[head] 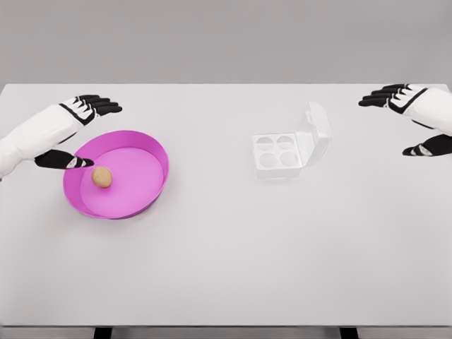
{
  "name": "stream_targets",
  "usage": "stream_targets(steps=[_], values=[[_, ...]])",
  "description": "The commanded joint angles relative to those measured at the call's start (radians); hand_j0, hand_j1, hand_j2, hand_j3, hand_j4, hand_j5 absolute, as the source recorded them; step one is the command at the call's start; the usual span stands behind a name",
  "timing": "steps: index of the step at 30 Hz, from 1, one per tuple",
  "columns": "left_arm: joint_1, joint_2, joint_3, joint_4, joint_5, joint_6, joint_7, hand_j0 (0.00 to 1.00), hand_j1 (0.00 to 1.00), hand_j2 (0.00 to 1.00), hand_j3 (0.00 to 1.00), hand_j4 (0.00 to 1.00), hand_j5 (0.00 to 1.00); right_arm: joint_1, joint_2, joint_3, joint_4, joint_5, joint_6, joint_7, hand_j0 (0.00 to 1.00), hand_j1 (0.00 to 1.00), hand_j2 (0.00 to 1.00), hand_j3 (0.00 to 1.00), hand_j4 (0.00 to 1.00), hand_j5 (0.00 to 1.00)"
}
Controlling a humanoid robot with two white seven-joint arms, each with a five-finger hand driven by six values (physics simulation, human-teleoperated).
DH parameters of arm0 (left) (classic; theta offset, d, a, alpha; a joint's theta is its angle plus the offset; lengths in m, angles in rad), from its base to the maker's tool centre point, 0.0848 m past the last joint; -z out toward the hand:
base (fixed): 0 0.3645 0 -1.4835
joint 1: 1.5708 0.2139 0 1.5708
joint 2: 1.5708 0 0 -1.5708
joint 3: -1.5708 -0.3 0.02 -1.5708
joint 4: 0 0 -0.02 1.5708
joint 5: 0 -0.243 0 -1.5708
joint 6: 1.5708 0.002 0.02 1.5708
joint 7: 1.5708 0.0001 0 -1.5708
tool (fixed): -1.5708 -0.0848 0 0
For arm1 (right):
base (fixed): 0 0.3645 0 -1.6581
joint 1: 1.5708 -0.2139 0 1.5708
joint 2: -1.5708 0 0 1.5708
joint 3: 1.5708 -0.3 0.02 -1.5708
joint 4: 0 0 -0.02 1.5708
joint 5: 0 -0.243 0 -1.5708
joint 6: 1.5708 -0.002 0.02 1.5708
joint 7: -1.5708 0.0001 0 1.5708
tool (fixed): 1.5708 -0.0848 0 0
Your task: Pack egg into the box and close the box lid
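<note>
Presently on the white table (226,268): one brown egg (102,177) inside a magenta round tray (145,152), left of frame. Clear four-cell egg box (277,154), lid (314,133) raised, right of centre. Left hand (76,131) spread, empty, thumb over tray rim. Right hand (409,116) spread, empty, upper right edge.

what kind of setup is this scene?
Likely a bare simulated tabletop test scene: a plain white table against a grey backdrop, holding only a pink dish with an egg and an open clear egg box.
</note>
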Motion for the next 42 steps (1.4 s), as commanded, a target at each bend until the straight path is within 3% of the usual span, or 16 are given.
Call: stream_targets(steps=[1, 7, 9, 13, 16, 21, 22, 24, 34, 38, 42], values=[[0.000, 0.001, 0.000, 0.002, 0.007, 0.001, 0.001, 1.00, 1.00, 1.00, 1.00, 1.00, 1.00, 0.002, -0.001, 0.001, -0.002, -0.006, 0.003, -0.001, 1.00, 1.00, 1.00, 1.00, 1.00, 1.00], [-0.015, 0.018, 0.010, -0.006, -0.018, 0.001, -0.039, 1.00, 1.00, 1.00, 1.00, 1.00, 1.00, 0.000, -0.005, 0.000, 0.001, 0.020, 0.003, -0.001, 1.00, 1.00, 1.00, 1.00, 1.00, 1.00], [-0.020, 0.018, 0.029, -0.005, -0.015, 0.001, -0.124, 1.00, 1.00, 1.00, 1.00, 1.00, 1.00, -0.008, 0.004, -0.019, -0.002, 0.153, 0.003, -0.001, 1.00, 1.00, 1.00, 1.00, 1.00, 1.00], [-0.026, 0.014, 0.071, -0.001, 0.004, 0.001, -0.414, 1.00, 1.00, 1.00, 1.00, 1.00, 1.00, -0.005, 0.056, -0.048, 0.007, 0.152, 0.003, -0.001, 1.00, 1.00, 1.00, 1.00, 1.00, 1.00], [-0.051, 0.012, 0.071, -0.001, 0.032, 0.001, -0.414, 1.00, 1.00, 1.00, 1.00, 1.00, 1.00, 0.006, 0.123, -0.103, 0.006, 0.153, 0.003, -0.001, 1.00, 1.00, 1.00, 1.00, 1.00, 1.00], [-0.109, -0.016, 0.065, -0.011, 0.002, 0.001, -0.414, 1.00, 1.00, 1.00, 1.00, 1.00, 1.00, 0.106, 0.051, -0.114, 0.009, 0.155, 0.003, -0.001, 1.00, 1.00, 1.00, 1.00, 1.00, 1.00], [-0.115, -0.032, 0.068, -0.014, -0.041, 0.001, -0.414, 1.00, 1.00, 1.00, 1.00, 1.00, 1.00, 0.150, 0.021, -0.115, -0.004, 0.156, 0.003, -0.001, 1.00, 1.00, 1.00, 1.00, 1.00, 1.00], [-0.130, -0.074, 0.066, -0.020, -0.082, 0.001, -0.414, 1.00, 1.00, 1.00, 1.00, 1.00, 1.00, 0.169, -0.055, -0.119, -0.021, 0.149, 0.003, -0.001, 1.00, 1.00, 1.00, 1.00, 1.00, 1.00], [-0.123, -0.063, 0.043, -0.020, -0.205, 0.001, -0.414, 1.00, 1.00, 1.00, 1.00, 1.00, 1.00, 0.233, -0.047, -0.114, -0.027, 0.152, 0.003, -0.001, 1.00, 1.00, 1.00, 1.00, 1.00, 1.00], [-0.121, -0.060, 0.023, -0.018, -0.217, 0.001, -0.414, 0.95, 0.95, 0.95, 0.95, 0.95, 0.95, 0.275, -0.047, -0.112, -0.132, 0.149, 0.003, -0.001, 1.00, 1.00, 1.00, 1.00, 1.00, 1.00], [-0.121, -0.059, -0.001, -0.018, -0.219, 0.001, -0.414, 0.91, 0.91, 0.91, 0.91, 0.91, 0.91, 0.278, -0.047, -0.115, -0.125, 0.149, 0.003, -0.001, 1.00, 1.00, 1.00, 1.00, 1.00, 1.00]])
